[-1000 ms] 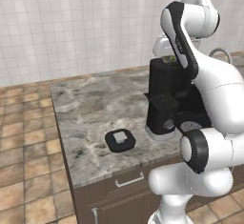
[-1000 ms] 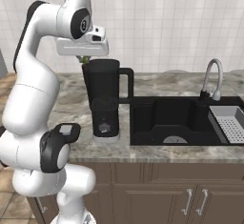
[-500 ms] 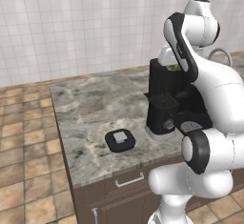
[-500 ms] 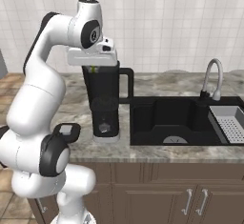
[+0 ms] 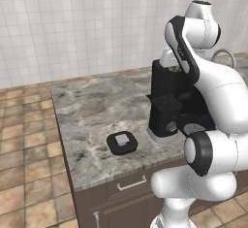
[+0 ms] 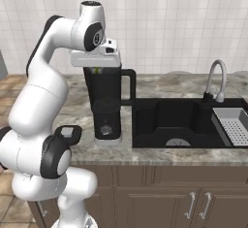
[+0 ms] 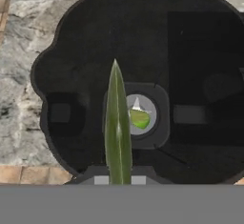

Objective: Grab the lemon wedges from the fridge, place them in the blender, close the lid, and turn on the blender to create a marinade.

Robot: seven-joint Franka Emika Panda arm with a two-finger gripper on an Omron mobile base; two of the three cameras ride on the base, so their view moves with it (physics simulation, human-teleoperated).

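A lemon wedge (image 7: 117, 127) is pinched edge-on between the tips of the gripper (image 7: 119, 180), directly above the open mouth of the blender (image 6: 107, 103). In the hand view another small yellow-green piece (image 7: 139, 118) lies at the bottom of the jar, on the grey blade hub. The blender stands on the counter (image 5: 92, 110), a grey marbled stone top, just left of a black sink (image 6: 169, 122) with a curved faucet (image 6: 216, 79) and a rack (image 6: 236, 127) in its right part. The lid (image 5: 122, 142) lies flat on the counter, near the blender's foot on its left in the left base view, apart from it. Brown cabinets (image 6: 160, 198) carry the counter; white tiled wall (image 5: 87, 23) rises behind, and brown floor tiles (image 5: 24, 159) spread to the left.
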